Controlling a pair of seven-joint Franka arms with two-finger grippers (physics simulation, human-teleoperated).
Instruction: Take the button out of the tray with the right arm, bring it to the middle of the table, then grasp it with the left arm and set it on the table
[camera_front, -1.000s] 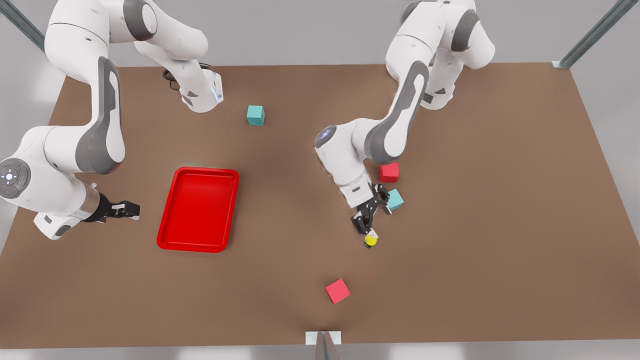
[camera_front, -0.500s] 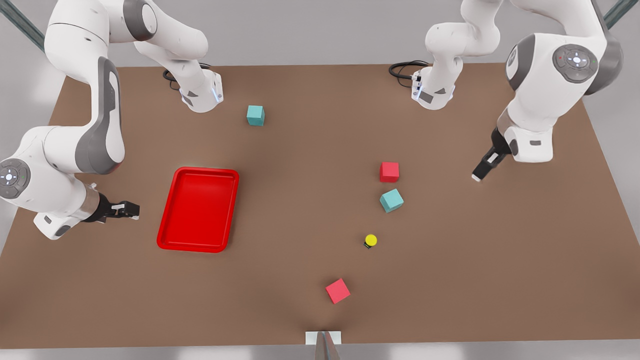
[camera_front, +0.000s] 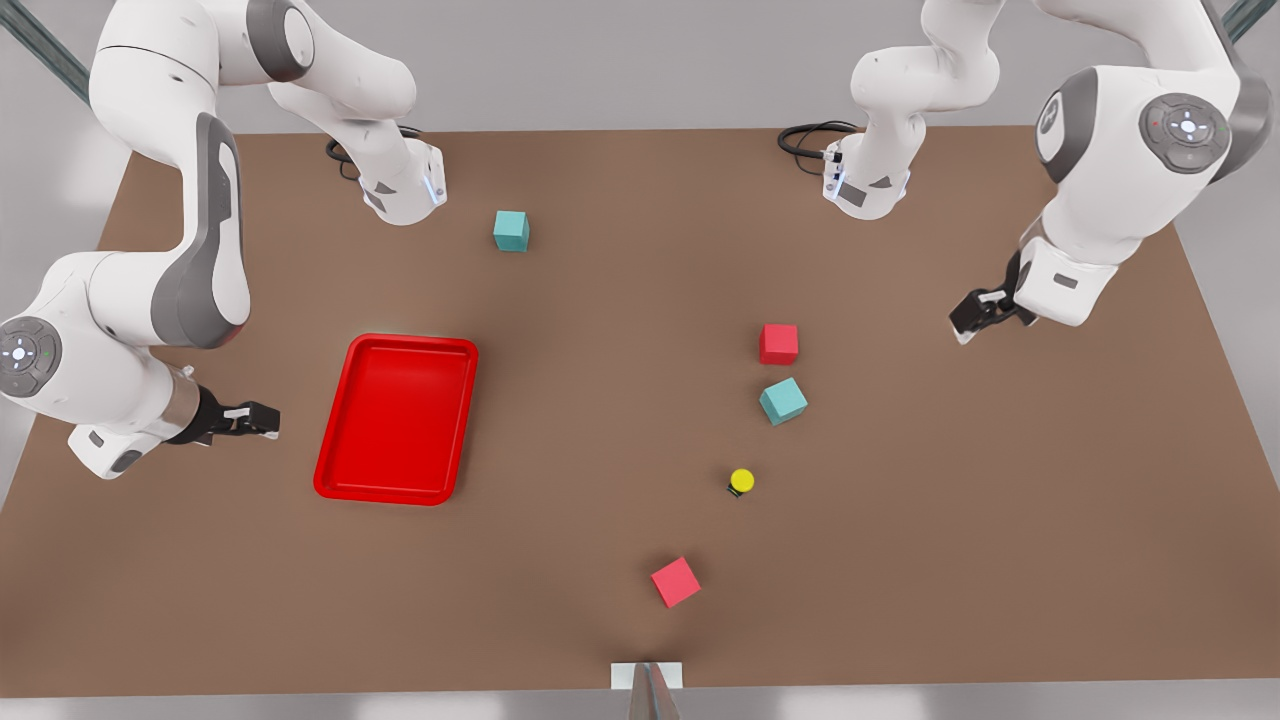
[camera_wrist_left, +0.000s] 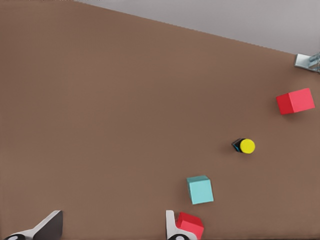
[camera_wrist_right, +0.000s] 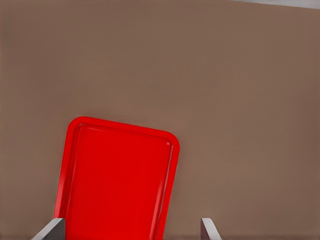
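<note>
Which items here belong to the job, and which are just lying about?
Job:
button, loose on the table
tray
left hand, open
right hand, open

Lying about:
two red cubes
two teal cubes

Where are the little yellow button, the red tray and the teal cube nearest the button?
button (camera_front: 741, 481), front view, on its yellow cap.
tray (camera_front: 397, 418), front view, on its bare floor.
teal cube (camera_front: 783, 401), front view, on its top face.

Left pincer (camera_front: 975, 318), a second ago closed over the button (camera_front: 741, 481), has released it and withdrawn to the front view's right (well apart), fingers spread; the button now lies alone on the table (camera_front: 560, 420).
</note>
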